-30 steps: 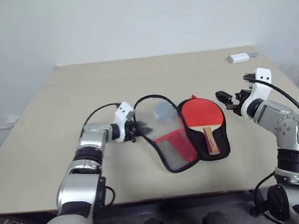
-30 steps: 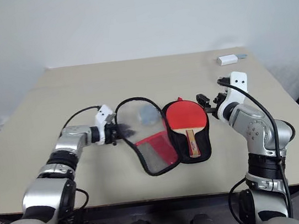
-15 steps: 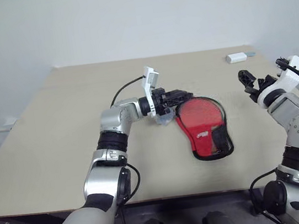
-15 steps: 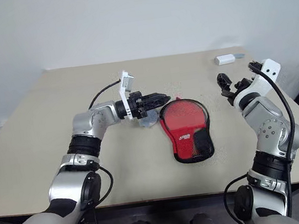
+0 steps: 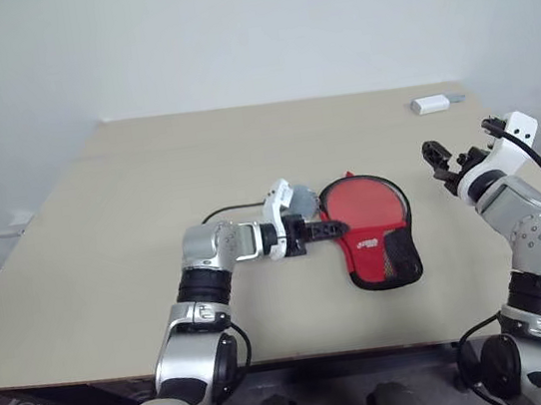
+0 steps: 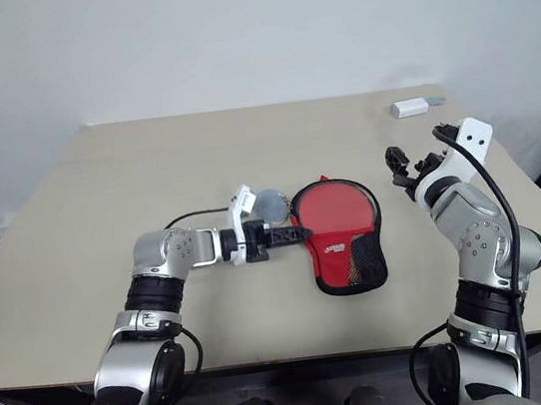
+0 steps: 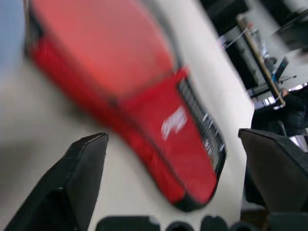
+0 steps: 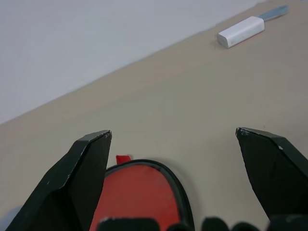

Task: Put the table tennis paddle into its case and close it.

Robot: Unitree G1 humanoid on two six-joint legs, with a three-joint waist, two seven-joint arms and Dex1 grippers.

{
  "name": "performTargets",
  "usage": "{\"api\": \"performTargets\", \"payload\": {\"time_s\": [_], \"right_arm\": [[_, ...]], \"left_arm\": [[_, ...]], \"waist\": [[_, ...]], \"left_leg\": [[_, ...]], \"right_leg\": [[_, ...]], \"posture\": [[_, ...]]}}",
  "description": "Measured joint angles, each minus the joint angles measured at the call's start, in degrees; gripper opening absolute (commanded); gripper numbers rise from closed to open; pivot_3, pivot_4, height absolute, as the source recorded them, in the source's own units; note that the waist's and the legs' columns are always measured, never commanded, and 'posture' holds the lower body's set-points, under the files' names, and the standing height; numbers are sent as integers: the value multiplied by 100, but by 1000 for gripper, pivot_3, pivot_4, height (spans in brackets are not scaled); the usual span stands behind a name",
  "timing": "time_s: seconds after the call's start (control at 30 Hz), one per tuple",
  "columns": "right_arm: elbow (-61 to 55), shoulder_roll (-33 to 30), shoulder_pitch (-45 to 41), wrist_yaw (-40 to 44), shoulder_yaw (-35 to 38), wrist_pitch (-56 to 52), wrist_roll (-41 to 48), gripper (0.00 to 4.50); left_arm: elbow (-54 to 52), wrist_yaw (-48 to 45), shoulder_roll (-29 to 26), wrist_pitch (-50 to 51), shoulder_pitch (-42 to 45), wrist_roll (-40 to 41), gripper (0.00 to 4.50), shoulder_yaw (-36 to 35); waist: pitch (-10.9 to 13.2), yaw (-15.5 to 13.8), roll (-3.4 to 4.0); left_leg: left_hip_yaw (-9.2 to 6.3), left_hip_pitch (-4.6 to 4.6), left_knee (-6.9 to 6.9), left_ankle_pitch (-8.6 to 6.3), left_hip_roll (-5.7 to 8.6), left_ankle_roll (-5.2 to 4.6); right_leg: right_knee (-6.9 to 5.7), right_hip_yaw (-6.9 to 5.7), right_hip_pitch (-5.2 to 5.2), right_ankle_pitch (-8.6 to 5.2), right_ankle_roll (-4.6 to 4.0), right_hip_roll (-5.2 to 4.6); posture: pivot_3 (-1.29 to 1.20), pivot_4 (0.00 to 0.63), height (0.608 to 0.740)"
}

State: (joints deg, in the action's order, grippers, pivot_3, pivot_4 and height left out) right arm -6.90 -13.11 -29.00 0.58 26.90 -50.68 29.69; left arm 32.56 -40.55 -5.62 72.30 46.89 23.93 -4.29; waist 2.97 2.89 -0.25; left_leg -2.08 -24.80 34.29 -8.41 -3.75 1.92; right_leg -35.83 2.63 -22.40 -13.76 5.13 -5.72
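The red case [image 5: 363, 215] lies folded shut in the middle of the table, its white logo and black mesh panel facing up and its narrow end toward me. The table tennis paddle's red face shows through the clear window of the folded cover. My left gripper [image 5: 334, 226] lies low over the table, pointing right at the case's left edge. It is open, and in the left wrist view the case [image 7: 144, 72] sits just ahead of its fingers [image 7: 82, 173]. My right gripper [image 5: 446, 158] hovers open above the table, right of the case and apart from it.
A small grey-blue round piece [image 5: 300, 198] lies by my left wrist, beside the case's round end. A small white box [image 5: 431, 104] sits at the table's back right. The tan table [image 5: 146, 180] is bare to the left and behind.
The case's open cover was swung over the paddle and now lies shut on it. My left gripper then moved to the case's left edge and opened. The right gripper drifted slightly.
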Motion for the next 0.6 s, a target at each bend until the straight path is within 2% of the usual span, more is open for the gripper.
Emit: {"api": "performTargets", "payload": {"time_s": [0.23, 0.6], "right_arm": [[105, 2, 9, 1, -127, 126, -12, 4500], [166, 6, 115, -25, -132, 227, -36, 4500]], "left_arm": [[657, 689, 424, 287, 419, 155, 4463, -548], [1234, 1114, 901, 416, 646, 358, 4463, -1026]], "waist": [[0, -2, -1], [0, -4, -1]], "left_leg": [[0, 0, 0, -1, 3, 2], [-1, 0, -1, -1, 5, 3]], "right_leg": [[4, -1, 1, 0, 0, -2], [4, -1, 1, 0, 0, -2]], "posture": [[0, 0, 740], [0, 0, 740]]}}
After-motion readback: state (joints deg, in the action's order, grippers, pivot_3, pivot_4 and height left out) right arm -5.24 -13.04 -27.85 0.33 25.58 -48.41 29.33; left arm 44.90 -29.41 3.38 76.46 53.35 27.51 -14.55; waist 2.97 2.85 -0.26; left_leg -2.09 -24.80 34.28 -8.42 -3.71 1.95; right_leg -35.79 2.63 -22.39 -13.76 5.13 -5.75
